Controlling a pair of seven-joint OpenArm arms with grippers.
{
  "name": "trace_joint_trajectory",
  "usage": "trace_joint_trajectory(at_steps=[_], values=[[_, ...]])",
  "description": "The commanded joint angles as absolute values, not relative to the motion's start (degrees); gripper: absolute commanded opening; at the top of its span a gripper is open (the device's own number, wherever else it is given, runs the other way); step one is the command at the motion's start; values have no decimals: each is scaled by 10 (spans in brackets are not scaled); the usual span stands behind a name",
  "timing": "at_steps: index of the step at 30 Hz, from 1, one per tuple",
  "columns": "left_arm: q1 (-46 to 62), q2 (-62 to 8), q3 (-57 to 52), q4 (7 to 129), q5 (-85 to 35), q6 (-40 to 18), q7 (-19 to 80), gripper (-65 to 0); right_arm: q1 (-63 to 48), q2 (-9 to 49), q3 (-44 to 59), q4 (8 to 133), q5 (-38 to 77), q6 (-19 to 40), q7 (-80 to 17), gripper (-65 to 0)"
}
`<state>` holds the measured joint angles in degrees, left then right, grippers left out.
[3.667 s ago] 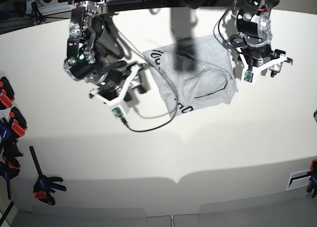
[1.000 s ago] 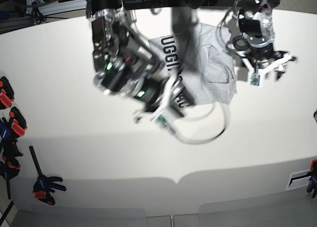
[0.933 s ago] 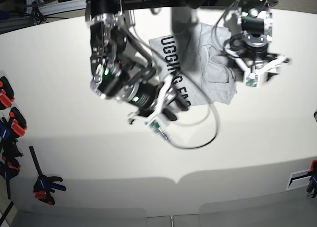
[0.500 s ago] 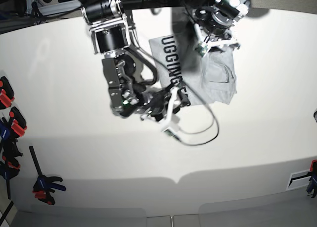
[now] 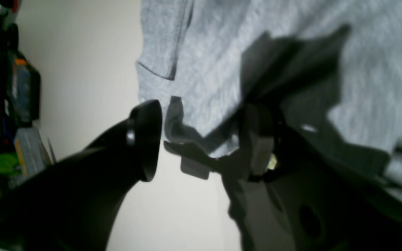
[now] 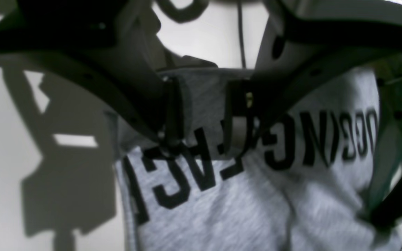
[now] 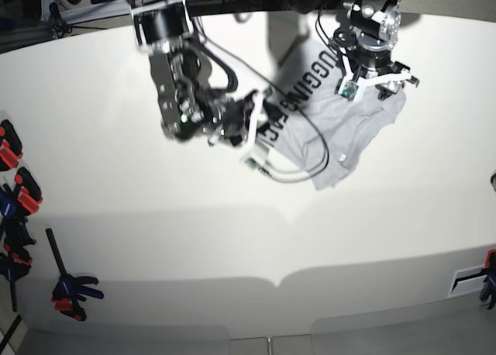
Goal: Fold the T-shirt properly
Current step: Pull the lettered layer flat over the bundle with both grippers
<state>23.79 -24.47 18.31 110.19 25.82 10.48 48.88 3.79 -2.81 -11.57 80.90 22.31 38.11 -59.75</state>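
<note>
Your T-shirt (image 7: 333, 130) lies crumpled at the table's (image 7: 116, 231) far side, between both arms. Only your right wrist view shows the right gripper (image 6: 201, 115) part open over the lettered hem. Your left wrist view has the left gripper (image 5: 201, 139) with jaws apart, straddling a grey edge. In the base view the right gripper's fingertips are too blurred to read.

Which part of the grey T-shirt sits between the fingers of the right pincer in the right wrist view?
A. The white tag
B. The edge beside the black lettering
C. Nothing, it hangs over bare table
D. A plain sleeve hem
B: in the right wrist view the right pincer straddles the T-shirt edge, just above the bold black lettering.
</note>
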Motion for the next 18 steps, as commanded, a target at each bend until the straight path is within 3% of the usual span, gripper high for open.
trace_joint_trajectory(at_steps=[1, 9, 18], values=[[235, -249, 180, 1111, 270, 114, 477, -330, 22, -28, -117, 836, 214, 387, -618, -444], [235, -249, 180, 1111, 258, 114, 461, -330, -126, -28, -98, 1000, 195, 385, -620, -444], [216, -248, 180, 1110, 164, 66, 403, -330, -185, -29, -68, 1039, 247, 385, -623, -444]])
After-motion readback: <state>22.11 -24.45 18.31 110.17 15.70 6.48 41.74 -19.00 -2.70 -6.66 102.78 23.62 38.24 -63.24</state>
